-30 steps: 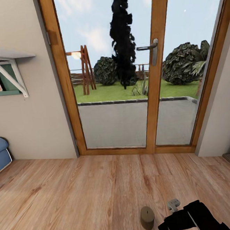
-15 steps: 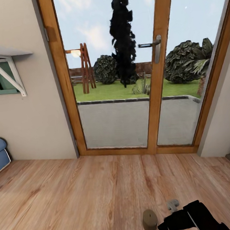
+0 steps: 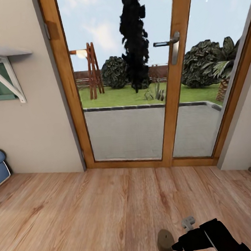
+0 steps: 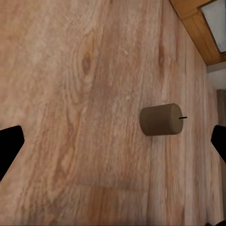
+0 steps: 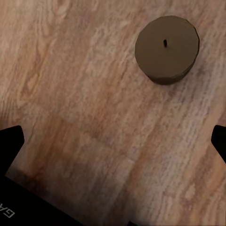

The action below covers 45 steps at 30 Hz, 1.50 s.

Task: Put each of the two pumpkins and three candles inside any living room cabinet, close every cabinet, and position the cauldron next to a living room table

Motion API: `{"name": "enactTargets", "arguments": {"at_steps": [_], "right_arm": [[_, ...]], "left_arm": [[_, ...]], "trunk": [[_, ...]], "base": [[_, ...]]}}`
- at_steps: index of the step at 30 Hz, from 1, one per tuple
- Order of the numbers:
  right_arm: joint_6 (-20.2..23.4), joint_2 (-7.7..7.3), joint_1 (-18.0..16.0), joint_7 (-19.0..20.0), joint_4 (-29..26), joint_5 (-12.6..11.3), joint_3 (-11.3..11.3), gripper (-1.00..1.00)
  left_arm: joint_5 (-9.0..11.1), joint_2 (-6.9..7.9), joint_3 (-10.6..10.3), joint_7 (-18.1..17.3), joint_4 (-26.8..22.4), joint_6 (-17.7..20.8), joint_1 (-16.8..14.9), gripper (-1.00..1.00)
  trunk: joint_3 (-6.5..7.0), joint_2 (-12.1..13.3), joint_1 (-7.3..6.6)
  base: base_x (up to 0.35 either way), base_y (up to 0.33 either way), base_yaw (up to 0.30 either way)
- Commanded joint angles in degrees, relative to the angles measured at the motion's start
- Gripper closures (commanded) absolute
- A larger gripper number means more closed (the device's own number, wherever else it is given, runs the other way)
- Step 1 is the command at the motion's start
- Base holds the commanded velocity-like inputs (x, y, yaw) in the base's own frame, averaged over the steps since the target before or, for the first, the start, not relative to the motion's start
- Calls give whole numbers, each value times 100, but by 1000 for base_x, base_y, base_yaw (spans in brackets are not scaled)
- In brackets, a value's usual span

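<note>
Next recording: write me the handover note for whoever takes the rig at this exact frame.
Left gripper: open, empty, fingers spread, looking down at the floor.
Right gripper: open, empty, above the floor.
One short brown cylindrical candle with a dark wick stands upright on the wooden plank floor, in front of the glass patio doors, just beside the right arm.
Done: nothing can be confirmed from here.
Left: pick up this candle, take it to a cabinet; other candles, pumpkins, cauldron and cabinets need finding.
</note>
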Motion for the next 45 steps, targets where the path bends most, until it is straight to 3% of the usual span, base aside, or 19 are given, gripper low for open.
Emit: {"name": "enactTargets", "arguments": {"at_steps": [1, 8, 9, 10, 14, 20, 21, 22, 24, 27, 36, 45], "right_arm": [[11, -3, -3, 52, -10, 56, 6, -100], [171, 31, -9, 26, -119, 20, 8, -100], [291, 93, -15, 17, -221, 41, 10, -100], [597, 279, -53, -96, -485, 107, 27, -100], [1095, 549, -439, -446, -821, 330, 63, -100], [1299, 722, -1043, -547, -820, 400, 77, -100], [1333, 896, -1405, -610, -574, 433, 120, -100], [1338, 968, -1606, -671, -354, 496, 190, -100], [1338, 1026, -1795, -749, -63, 566, 255, -100], [1330, 1242, -2193, -982, 595, 640, 315, -100], [1273, 1415, -2422, -1358, 1198, 653, 412, -100], [1111, 1362, -2436, -1406, 1415, 637, 580, -100]], "left_arm": [[51, 2, -14, -17, -1, 55, -2, -100], [50, -2, -15, -3, -2, 53, -2, -100], [49, -4, -16, 36, -3, 50, -2, -100], [55, -5, -19, 201, -2, 49, -2, -100], [57, -6, -22, 426, -4, 49, -2, -100], [56, -7, -23, 464, -5, 53, -2, -100], [56, -4, -21, 468, -5, 52, -2, -100], [56, -1, -18, 464, -5, 53, -2, -100], [56, 1, -16, 461, -5, 54, -2, -100], [55, 2, -14, 455, -5, 54, -2, -100], [55, 2, -16, 431, -5, 55, -2, -100], [55, 2, -22, 417, -6, 55, -2, -100]], "trunk": [[-29, -4, 1], [-184, -14, 19], [-206, -15, 22], [-228, -16, 24], [-317, -22, 35], [-450, -30, 50], [-472, -31, 53], [-494, -32, 55], [-538, -35, 60], [-605, -39, 68], [-804, -51, 91], [-1003, -63, 115]], "base": [[0, 0, 0], [0, 0, 0], [0, 0, 0], [0, 0, 0], [0, 0, 0], [0, 0, 0], [0, 0, 0], [0, 0, 0], [0, 0, 0], [0, 0, 0], [0, 0, 0], [0, 0, 0]]}}
